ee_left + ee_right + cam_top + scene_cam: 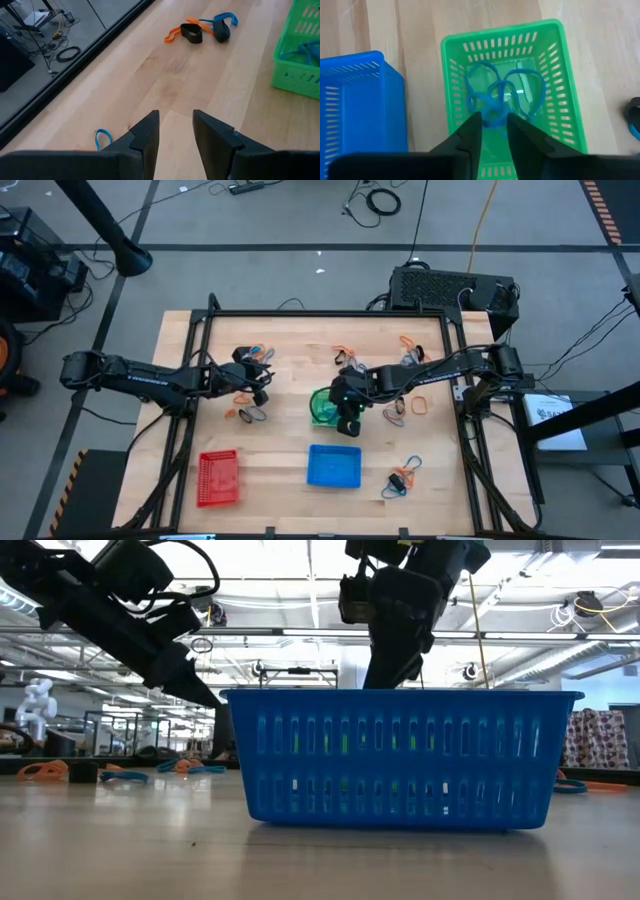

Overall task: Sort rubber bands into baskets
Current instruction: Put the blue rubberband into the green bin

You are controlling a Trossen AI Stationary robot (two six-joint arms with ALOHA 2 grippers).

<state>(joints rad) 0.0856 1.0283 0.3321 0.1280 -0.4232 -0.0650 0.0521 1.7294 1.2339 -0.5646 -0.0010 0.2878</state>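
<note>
The green basket (322, 410) stands mid-table, with the blue basket (334, 465) nearer the front edge and the red basket (219, 477) at the front left. Blue rubber bands (502, 92) lie tangled on the green basket's floor. My right gripper (494, 120) hangs over that basket, pointing steeply down, open, with a bit of blue band (493, 116) showing at the gap between its tips. My left gripper (175, 117) is open above bare wood left of centre, with nothing between its fingers. Orange, black and blue bands (200, 30) lie ahead of it. My right gripper is letting the blue band drop into the green basket from above, with its fingertips (472, 125) on either side of it. Whether they touch the band I cannot tell. The band is still above the others on the basket's floor.
Loose rubber bands lie in small clumps around the table: far left (252, 356), left of centre (248, 413), far middle (345, 356), far right (410, 346), right (420, 405) and front right (400, 477). A black frame rail (330, 313) rims the table.
</note>
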